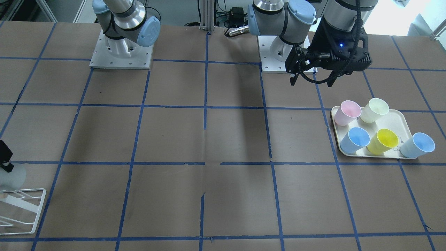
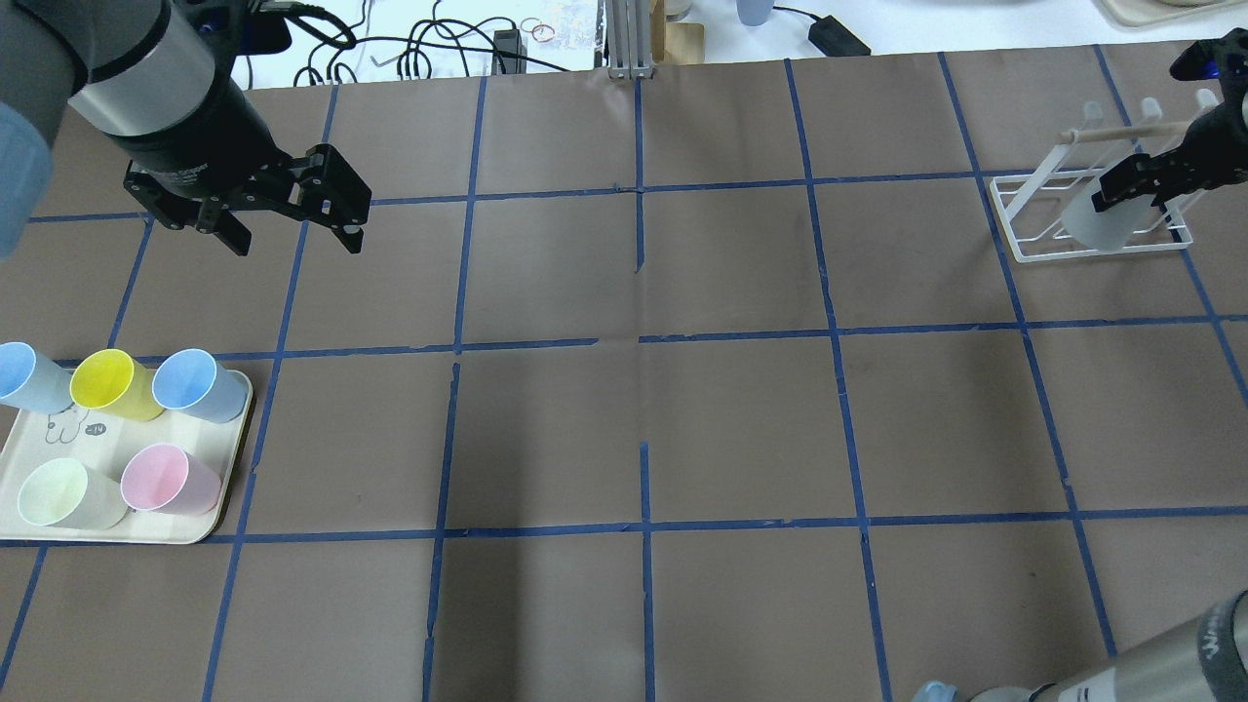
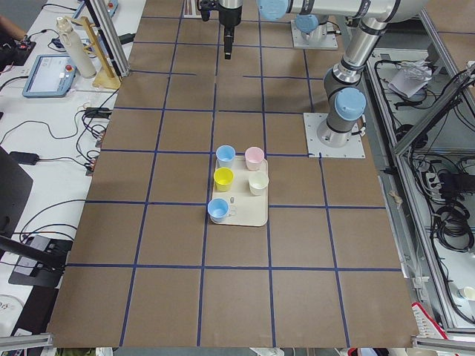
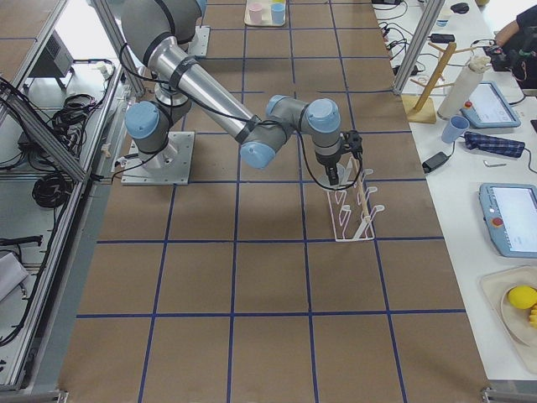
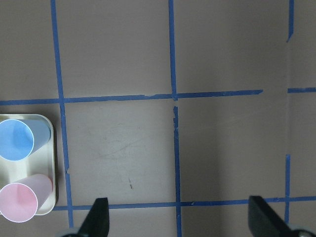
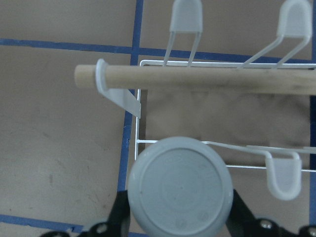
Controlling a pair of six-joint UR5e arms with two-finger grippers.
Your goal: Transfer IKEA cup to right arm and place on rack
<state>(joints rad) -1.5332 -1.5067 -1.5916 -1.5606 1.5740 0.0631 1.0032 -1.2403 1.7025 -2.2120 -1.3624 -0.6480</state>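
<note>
The grey IKEA cup [image 6: 180, 187] is held between my right gripper's fingers [image 6: 118, 215], its base toward the wrist camera. In the overhead view the cup [image 2: 1097, 219] hangs over the white wire rack [image 2: 1033, 249] at the far right, below the rack's wooden bar [image 6: 197, 79]. My right gripper [image 2: 1136, 190] is shut on the cup. I cannot tell whether the cup rests on a peg. The cup [image 1: 12, 177] and the rack [image 1: 24, 209] also show at the left edge of the front-facing view. My left gripper [image 2: 292, 229] is open and empty, above bare table beyond the tray.
A cream tray [image 2: 117, 531] at the near left holds a pink cup [image 2: 166, 480], a pale cream cup [image 2: 58, 492], a yellow cup [image 2: 107, 382] and a light blue cup [image 2: 195, 383]. Another light blue cup [image 2: 24, 375] stands at its edge. Blue tape lines cross the brown table.
</note>
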